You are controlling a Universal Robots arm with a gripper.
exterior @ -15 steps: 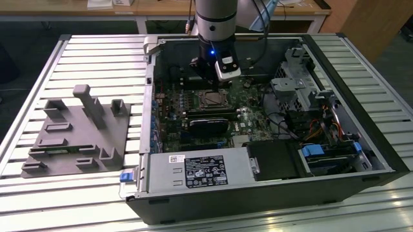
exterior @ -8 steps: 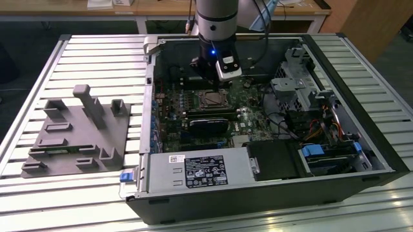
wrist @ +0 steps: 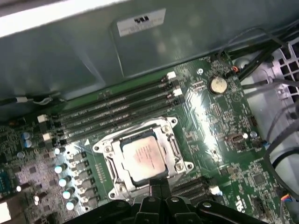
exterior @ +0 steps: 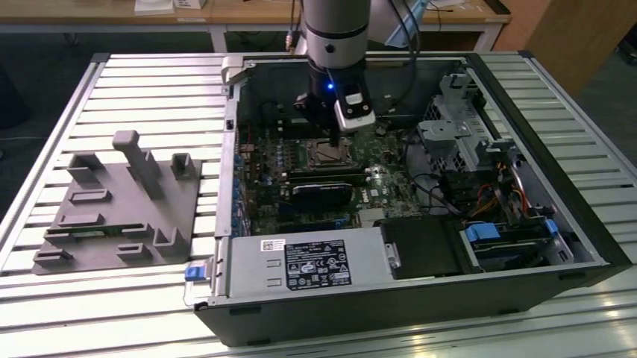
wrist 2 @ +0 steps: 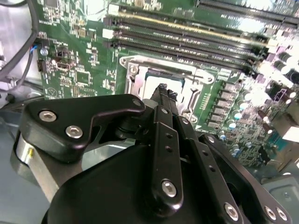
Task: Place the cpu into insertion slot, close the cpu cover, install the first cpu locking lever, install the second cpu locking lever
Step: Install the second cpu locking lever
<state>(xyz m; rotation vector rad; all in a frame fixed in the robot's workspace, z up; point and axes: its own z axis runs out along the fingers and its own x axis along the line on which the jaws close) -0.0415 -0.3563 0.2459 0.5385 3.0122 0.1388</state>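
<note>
The cpu (wrist: 141,156), a pale silvery square, lies flat in the insertion slot (wrist: 164,124) on the green board. The silvery cpu cover (wrist: 174,148) is down around it as a frame, and the chip shows through the cut-out. My gripper (wrist: 158,183) hovers close over the socket's edge, its black fingers (wrist 2: 162,89) pressed together with nothing between them. In the second wrist view the gripper (wrist 2: 166,92) covers part of the cpu (wrist 2: 156,80) and the cover (wrist 2: 140,65). In the exterior view the gripper (exterior: 329,139) hangs just above the socket (exterior: 324,154). I cannot tell how the locking levers stand.
Long black memory slots (wrist: 117,111) run beside the socket, with a coin battery (wrist: 217,84) and capacitors (wrist: 65,179) nearby. The open case (exterior: 231,89) walls in the board. A power supply (exterior: 309,262) and drive cage (exterior: 468,134) flank it. A grey fixture block (exterior: 119,209) lies at the exterior view's left.
</note>
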